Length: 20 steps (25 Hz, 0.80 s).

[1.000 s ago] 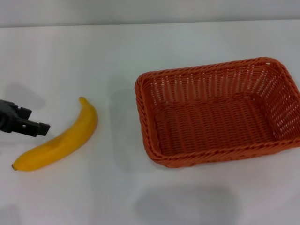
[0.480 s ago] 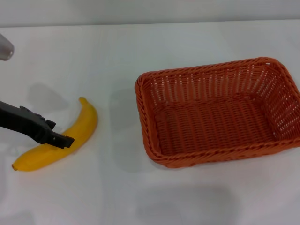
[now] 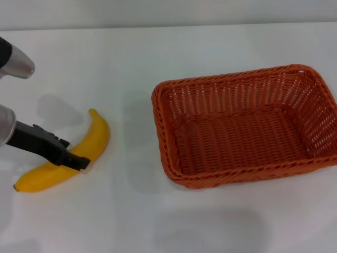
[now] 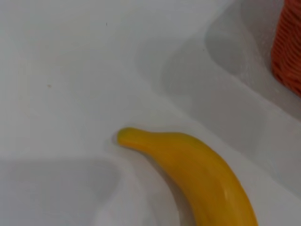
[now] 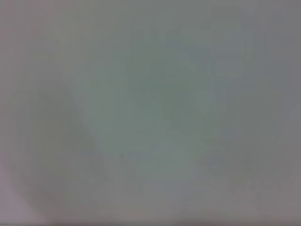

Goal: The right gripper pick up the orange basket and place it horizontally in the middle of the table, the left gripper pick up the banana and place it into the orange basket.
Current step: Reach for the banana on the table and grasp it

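While the orange basket (image 3: 245,132) sits empty at right, the left claw (image 3: 79,162) has slid farther across the banana (image 3: 66,156) lying on the white tabletop (image 3: 131,63); it is open, not gripping.

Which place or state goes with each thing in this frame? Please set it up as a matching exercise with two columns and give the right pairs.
Column one:
1. banana
2. orange basket
3. left gripper
4. table

Column two:
A. empty, upright on the robot's right
B. white, bearing everything
C. lying flat on the robot's left, outside the basket
D. black, low over the banana's middle

Pairs: 1-C, 2-A, 3-D, 4-B
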{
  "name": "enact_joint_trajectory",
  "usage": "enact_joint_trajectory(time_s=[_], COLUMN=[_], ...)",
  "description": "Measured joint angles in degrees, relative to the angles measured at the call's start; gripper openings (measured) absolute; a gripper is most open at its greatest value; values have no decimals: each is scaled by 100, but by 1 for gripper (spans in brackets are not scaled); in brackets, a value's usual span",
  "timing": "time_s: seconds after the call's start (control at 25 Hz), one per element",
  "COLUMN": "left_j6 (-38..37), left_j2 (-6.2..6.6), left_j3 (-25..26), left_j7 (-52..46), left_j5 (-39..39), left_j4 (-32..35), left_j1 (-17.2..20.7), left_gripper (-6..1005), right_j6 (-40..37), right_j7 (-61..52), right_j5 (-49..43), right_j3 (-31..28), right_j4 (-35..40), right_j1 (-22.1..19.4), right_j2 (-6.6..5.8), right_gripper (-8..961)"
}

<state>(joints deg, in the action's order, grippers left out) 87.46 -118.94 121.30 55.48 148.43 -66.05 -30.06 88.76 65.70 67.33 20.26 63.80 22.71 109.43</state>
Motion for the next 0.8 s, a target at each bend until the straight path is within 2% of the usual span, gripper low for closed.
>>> enact_joint_trajectory(time_s=[0.32,0.52,0.8], left_j6=[-194,-194,-195], left_j2=[15,16,15], left_j3=[-73,-76,-42], left_j7=[99,104,149], left_j5=[-219,-233,-271], left_j4=[68,72,122], left_j1=[-6,-10,-4], left_gripper=[737,533,502], right_j6=[0,0,0], right_j7=[-34,-62,-124], right_j5=[-28,-33,-36], right_j3=[-18,-21,-15], right_j4=[-9,-10,-9], right_j1=[22,36,28], right_j2=[19,48,52], right_gripper=[832,832,832])
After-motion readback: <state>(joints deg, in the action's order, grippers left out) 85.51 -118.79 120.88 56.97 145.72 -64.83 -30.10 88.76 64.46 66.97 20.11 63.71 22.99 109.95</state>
